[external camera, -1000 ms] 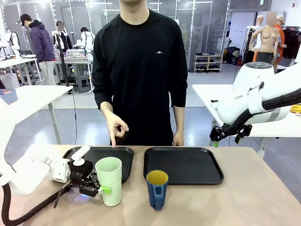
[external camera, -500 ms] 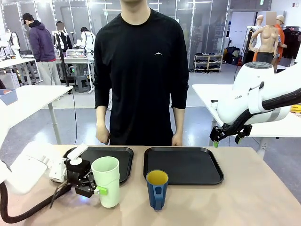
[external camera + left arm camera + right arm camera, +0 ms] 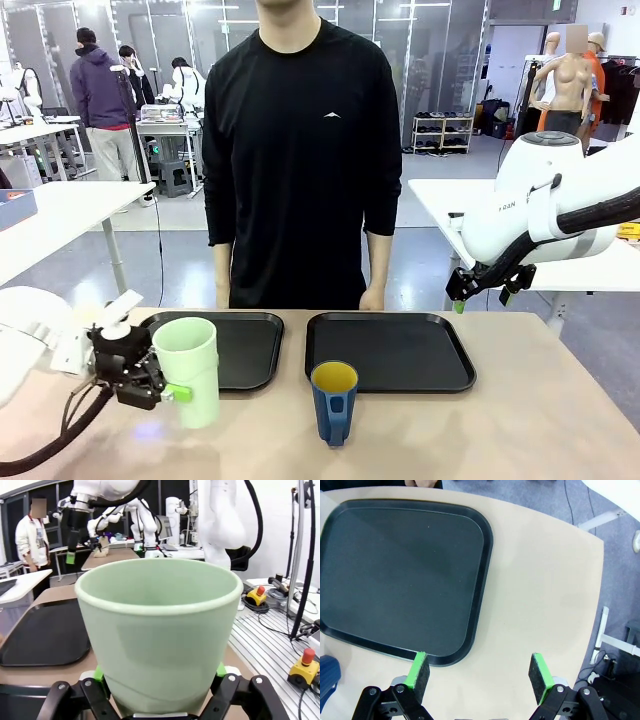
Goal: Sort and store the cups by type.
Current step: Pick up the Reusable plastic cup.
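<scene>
The pale mint-green tumbler point(image 3: 187, 370) is held just above the table's front left, in front of the left black tray point(image 3: 235, 346), with my left gripper point(image 3: 160, 385) shut on its lower body. In the left wrist view the tumbler point(image 3: 159, 630) sits upright between the green pads point(image 3: 98, 674). The dark blue mug point(image 3: 333, 401) with yellow inside stands at front centre, handle toward me. My right gripper point(image 3: 485, 292) hangs open high above the table's right side; in its wrist view the right gripper point(image 3: 480, 672) is over the right tray's point(image 3: 400, 575) corner, with the mug's edge point(image 3: 329, 676) at lower left.
Two black trays lie side by side, the right tray point(image 3: 390, 350) behind the mug. A person in a black top point(image 3: 300, 160) stands at the far edge, arms down. Bare tabletop point(image 3: 540, 410) lies to the right.
My left gripper has carried the tumbler leftward, off the tray's front corner. The person's pointing hand has dropped to the side. The right arm and the mug stayed put.
</scene>
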Action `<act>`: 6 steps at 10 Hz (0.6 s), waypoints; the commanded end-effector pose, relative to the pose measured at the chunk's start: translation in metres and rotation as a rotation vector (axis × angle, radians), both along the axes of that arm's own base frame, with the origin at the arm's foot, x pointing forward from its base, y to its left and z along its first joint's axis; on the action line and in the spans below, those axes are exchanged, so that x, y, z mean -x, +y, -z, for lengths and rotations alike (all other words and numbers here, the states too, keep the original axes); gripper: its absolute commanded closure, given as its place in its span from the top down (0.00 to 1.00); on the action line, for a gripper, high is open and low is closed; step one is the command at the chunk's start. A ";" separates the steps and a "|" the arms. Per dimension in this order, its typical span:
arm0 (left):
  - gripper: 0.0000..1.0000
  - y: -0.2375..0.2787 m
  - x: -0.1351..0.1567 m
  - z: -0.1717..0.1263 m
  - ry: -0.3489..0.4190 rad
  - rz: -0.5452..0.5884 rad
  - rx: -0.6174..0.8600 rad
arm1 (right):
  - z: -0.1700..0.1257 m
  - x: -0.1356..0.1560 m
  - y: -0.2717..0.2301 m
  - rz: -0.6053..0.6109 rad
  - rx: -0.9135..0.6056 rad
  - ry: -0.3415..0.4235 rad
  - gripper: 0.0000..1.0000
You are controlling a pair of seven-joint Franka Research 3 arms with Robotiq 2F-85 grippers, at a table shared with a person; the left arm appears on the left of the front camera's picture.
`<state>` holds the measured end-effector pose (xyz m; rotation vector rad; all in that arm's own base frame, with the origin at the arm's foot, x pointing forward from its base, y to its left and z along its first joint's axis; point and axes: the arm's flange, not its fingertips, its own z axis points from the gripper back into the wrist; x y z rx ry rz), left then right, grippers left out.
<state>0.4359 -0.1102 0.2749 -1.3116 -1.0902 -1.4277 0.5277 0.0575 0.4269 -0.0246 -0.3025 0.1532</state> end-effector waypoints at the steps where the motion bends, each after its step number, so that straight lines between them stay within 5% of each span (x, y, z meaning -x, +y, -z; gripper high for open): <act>1: 0.72 0.007 0.008 0.006 -0.045 -0.050 0.005 | -0.001 0.000 0.000 0.000 0.000 -0.001 1.00; 4: 0.72 0.013 0.007 0.006 -0.049 -0.116 0.001 | -0.001 0.000 0.000 0.000 0.000 -0.001 1.00; 6: 0.72 0.014 -0.005 -0.007 -0.019 -0.054 -0.005 | -0.001 0.000 0.000 0.000 0.000 -0.001 1.00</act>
